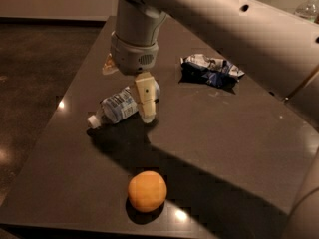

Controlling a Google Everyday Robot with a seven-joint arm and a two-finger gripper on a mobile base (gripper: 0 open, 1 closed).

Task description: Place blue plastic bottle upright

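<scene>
Nothing of the task is done yet: the bottle (117,106) lies on its side on the table (249,148), with its white cap (92,122) pointing toward the near left edge and its base angled up and away. My gripper (126,91) hangs directly over the bottle's base end. It is open and holds nothing; one finger (145,97) hangs down in front of the bottle's base, and the other shows only as a pale bit behind and left of my wrist. As I judge it, everything is left to do: close on the bottle, lift it, turn it cap-up, set it on its base and let go.

The orange (147,191) sits nearer the camera than the bottle and well apart from it. The snack bag (212,68) lies to the right of the bottle and a little farther back, also apart.

A good deal is hidden. My wrist and front finger cover the bottle's base, so I cannot say whether any part of me touches the bottle. My arm (224,19) blocks the table's far right side, and its shadow darkens the surface just in front of the bottle. Far beyond the bottle, at the top right corner, something clear is cut off by the frame; I cannot make out what it is
</scene>
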